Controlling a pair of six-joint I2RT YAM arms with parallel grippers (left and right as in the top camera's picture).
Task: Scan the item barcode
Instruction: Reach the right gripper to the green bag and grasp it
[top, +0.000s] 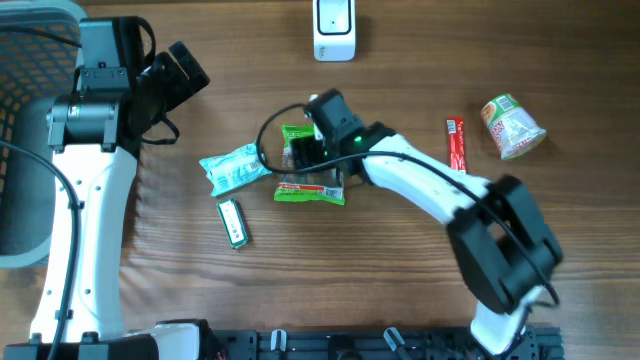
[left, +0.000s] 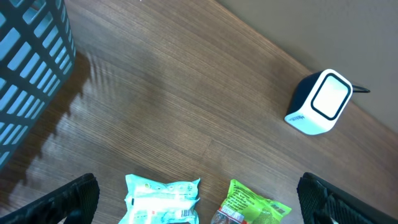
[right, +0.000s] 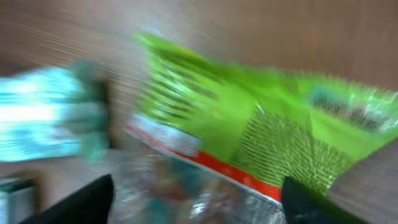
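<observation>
Noodle cup (top: 513, 126) overhead only, scanner (left: 318, 102) also left-wrist

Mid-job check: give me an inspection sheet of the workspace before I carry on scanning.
Surface: wooden table, no spills seen.
Job's things: white scanner at the far edge; green snack bag mid-table.
Clutter: teal packet, small stick pack, red stick, noodle cup.
Grippers: left gripper open, empty; right gripper fingers apart over the green snack bag, view blurred.
Cables: black loop beside the right gripper.
Surroundings: basket beside the left arm.
</observation>
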